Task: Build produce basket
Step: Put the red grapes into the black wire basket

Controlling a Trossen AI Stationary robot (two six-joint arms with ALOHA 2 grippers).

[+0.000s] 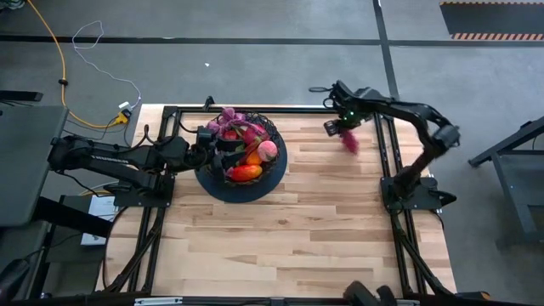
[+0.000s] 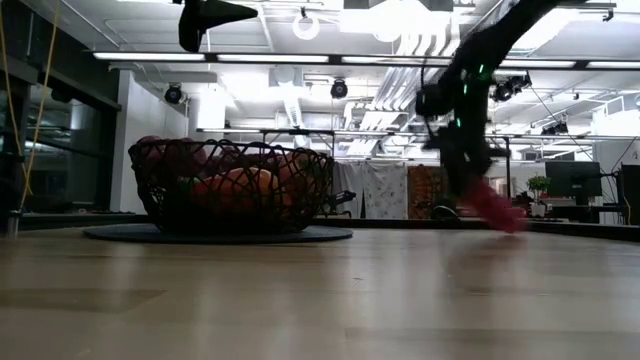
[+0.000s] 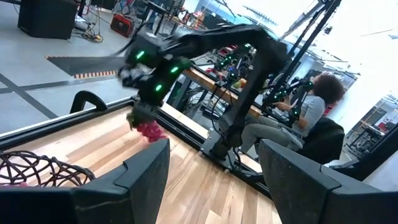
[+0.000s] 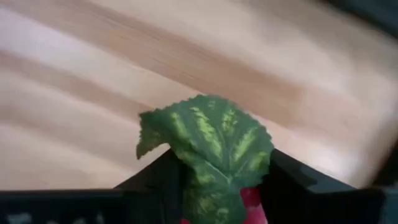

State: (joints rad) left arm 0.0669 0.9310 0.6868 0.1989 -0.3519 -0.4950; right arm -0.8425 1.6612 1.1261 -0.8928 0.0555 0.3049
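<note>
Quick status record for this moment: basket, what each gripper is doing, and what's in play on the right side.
basket: black wire basket on the table's far left part, already holding several fruits
left gripper: left gripper at the basket's left rim, fingers apart, nothing between them
right gripper: right gripper near the table's far right edge, fingers around a pink-red fruit with a green leaf
fruit height: appears lifted off the table in the low view

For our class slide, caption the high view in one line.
Right pincer lifts a pink fruit while the left pincer waits at the filled basket.
</note>
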